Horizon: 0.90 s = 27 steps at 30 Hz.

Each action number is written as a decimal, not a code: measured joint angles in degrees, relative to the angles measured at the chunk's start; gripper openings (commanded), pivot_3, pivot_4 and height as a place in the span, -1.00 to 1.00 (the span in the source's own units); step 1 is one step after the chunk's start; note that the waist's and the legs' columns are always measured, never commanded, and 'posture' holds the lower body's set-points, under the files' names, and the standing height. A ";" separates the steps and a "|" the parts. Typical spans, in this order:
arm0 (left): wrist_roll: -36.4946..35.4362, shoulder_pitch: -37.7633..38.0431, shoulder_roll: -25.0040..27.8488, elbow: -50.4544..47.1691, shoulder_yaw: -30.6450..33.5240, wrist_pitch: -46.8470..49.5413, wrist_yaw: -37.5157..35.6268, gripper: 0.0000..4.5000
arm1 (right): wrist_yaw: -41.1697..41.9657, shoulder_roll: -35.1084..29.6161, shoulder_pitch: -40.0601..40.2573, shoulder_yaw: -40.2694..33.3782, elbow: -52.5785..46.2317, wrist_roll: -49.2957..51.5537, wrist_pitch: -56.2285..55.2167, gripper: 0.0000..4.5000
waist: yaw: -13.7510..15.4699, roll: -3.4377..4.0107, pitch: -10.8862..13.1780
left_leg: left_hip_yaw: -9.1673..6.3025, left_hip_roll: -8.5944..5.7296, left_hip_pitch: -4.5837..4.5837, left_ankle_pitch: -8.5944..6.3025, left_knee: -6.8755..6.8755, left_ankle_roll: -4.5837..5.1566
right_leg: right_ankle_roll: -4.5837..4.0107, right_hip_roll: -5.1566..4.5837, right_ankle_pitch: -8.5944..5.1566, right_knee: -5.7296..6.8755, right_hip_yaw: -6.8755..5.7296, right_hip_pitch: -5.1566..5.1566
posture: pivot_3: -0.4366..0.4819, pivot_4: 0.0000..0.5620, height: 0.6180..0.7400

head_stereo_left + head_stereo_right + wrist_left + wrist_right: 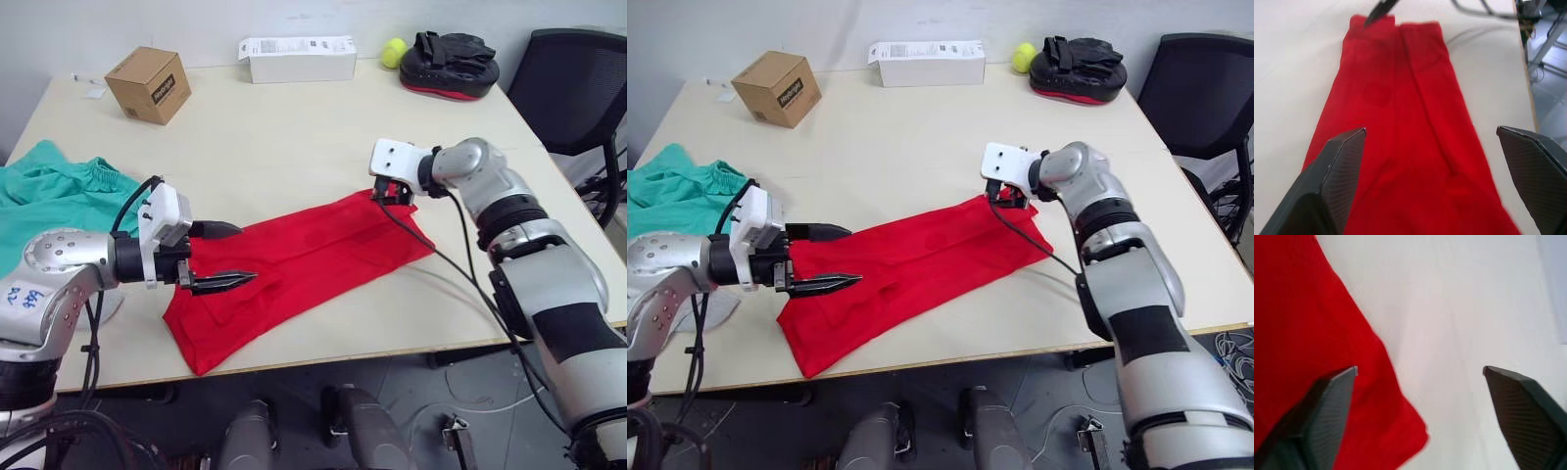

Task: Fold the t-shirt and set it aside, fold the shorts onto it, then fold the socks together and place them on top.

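your left gripper [223,257] is released: its two black fingers stand spread, one above the other in the head view, and hold nothing. it hovers well above the near left end of the t-shirt [294,264]. in the left wrist view the fingers [1334,178] frame the red cloth, which runs lengthwise away between them.

your right gripper [1420,382] is also released. in the right wrist view its fingers stand wide apart, one over the red cloth, the other over bare table. in the head view it sits at the far right corner of the t-shirt; you cannot tell from there whether it touches the cloth.

the t-shirt lies flat near the front edge of the table [294,137], folded into a long narrow strip that runs diagonally from near left to far right. lengthwise fold lines show on its top.

the shorts [49,191] lie bunched at the left edge of the table, a little apart from the t-shirt, behind your left arm.

along the far edge stand a brown cardboard box [149,85], a white box [299,59], a yellow-green ball [394,52] and a black pad with red trim [451,65]. a black chair [573,93] stands past the right edge.
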 measured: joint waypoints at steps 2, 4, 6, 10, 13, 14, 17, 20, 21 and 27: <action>3.16 -5.22 0.26 7.86 -3.10 -2.43 -2.83 1.00 | 2.76 -3.74 6.25 -1.36 -9.21 2.04 -0.37 0.99 | 0.49 -0.01 0.00 | -0.03 -0.02 -0.02 0.00 0.00 0.00 | 0.01 0.00 0.00 -0.03 -0.03 0.03 | -0.05 -0.47 1.00; 6.39 -11.03 -0.11 16.36 -6.08 -4.93 -5.65 1.00 | 5.61 -7.67 14.69 -2.50 -20.20 4.25 0.06 0.99 | 1.00 0.00 0.00 | 0.00 -0.03 -0.07 -0.03 0.02 0.03 | 0.07 0.01 -0.01 -0.05 -0.04 0.01 | -0.05 -0.47 1.00; 9.50 -15.78 -0.43 24.23 -8.18 -7.52 -8.50 1.00 | 7.63 -11.09 22.29 -2.94 -29.46 5.44 0.71 0.99 | 1.32 0.01 0.00 | 0.12 -0.03 -0.06 -0.08 0.04 0.05 | 0.12 0.02 -0.03 -0.06 0.00 -0.03 | -0.05 -0.47 1.00; 17.27 -26.85 -3.68 41.78 -14.21 -14.21 -13.64 1.00 | 9.09 -17.92 35.69 -6.37 -46.67 8.25 2.45 0.99 | 1.29 0.02 0.03 | 0.29 -0.03 -0.06 -0.15 0.09 0.07 | 0.17 0.03 -0.06 -0.03 0.02 -0.09 | -0.05 -0.47 1.00; 22.61 -32.15 -5.59 52.23 -17.50 -18.84 -16.47 1.00 | 9.33 -21.22 41.82 -8.95 -54.88 9.43 3.14 0.99 | 0.93 -0.03 0.05 | 0.35 0.04 0.01 -0.17 0.12 0.01 | 0.18 0.11 -0.06 -0.01 0.04 -0.08 | -0.05 -0.47 1.00; 24.28 -33.43 -6.15 55.28 -18.38 -20.06 -16.89 1.00 | 9.09 -21.91 43.45 -9.29 -56.64 9.38 3.02 0.99 | 0.83 -0.05 0.06 | 0.37 0.07 0.03 -0.17 0.13 -0.02 | 0.18 0.15 -0.06 0.00 0.06 -0.08 | -0.05 -0.47 1.00; 28.63 -36.30 -8.25 62.93 -20.34 -22.71 -17.28 1.00 | 7.79 -22.77 48.25 -9.33 -59.54 8.68 2.59 0.99 | 0.89 -0.08 0.08 | 0.34 0.08 0.03 -0.15 0.14 -0.05 | 0.18 0.17 -0.07 0.02 0.06 -0.08 | -0.05 -0.47 1.00; 32.47 -37.34 -10.30 68.60 -21.22 -26.16 -16.72 1.00 | 5.40 -22.69 49.86 -9.29 -61.10 7.47 2.95 0.99 | 0.79 -0.11 0.09 | 0.36 0.10 0.04 -0.14 0.17 -0.06 | 0.17 0.16 -0.06 0.08 0.10 -0.10 | -0.05 -0.47 1.00; 33.10 -37.40 -10.69 69.44 -21.26 -27.04 -16.48 1.00 | 4.95 -22.58 49.90 -9.27 -61.27 7.20 3.03 0.99 | 0.79 -0.15 0.11 | 0.36 0.10 0.04 -0.14 0.18 -0.07 | 0.17 0.16 -0.06 0.09 0.10 -0.10 | -0.05 -0.47 1.00; 35.97 -39.21 -12.01 73.00 -20.74 -29.08 -15.49 0.57 | 1.69 -20.08 48.52 -8.53 -59.49 4.95 3.09 1.00 | 0.83 -0.20 0.09 | 0.36 0.10 0.10 -0.11 0.26 -0.05 | 0.11 0.14 -0.02 0.14 0.09 -0.05 | -0.05 -0.47 1.00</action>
